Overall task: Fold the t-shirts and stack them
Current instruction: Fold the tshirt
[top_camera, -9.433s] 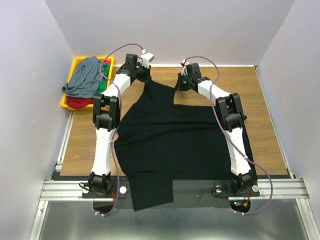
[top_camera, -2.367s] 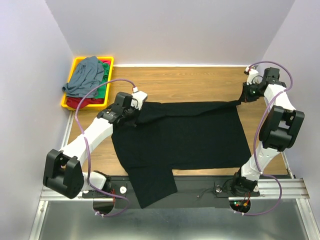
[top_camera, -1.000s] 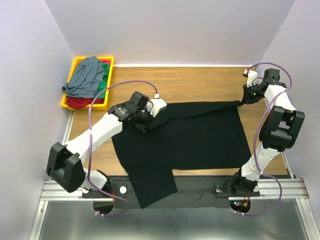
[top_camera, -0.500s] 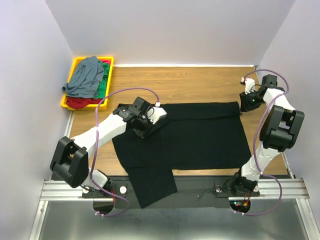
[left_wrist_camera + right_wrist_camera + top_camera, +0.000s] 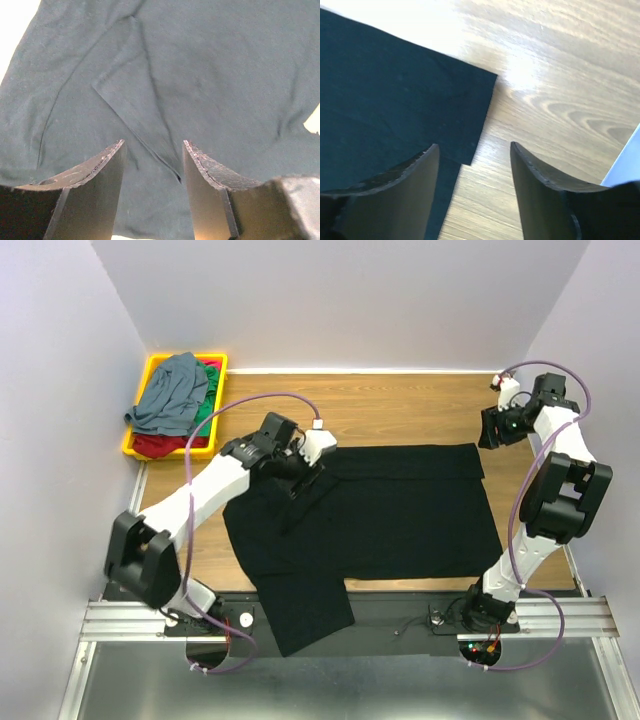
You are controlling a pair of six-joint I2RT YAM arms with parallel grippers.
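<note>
The black t-shirt [image 5: 390, 510] lies spread across the middle of the surface [image 5: 400, 410], its far band folded over toward the near edge. The first fold looks laid. The left gripper [image 5: 152, 146] hangs over the shirt's left part, jaws apart and empty. The right gripper [image 5: 474, 146] hovers at the shirt's far right corner, likewise parted and holding nothing. Next, each needs a fresh pinch on a side edge to fold it inward. The near left sleeve seems to overhang the near edge, black on black and hard to trace. The other t-shirts [image 5: 170, 390] sit heaped in the yellow tray [image 5: 150, 362] at the far left corner.
</note>
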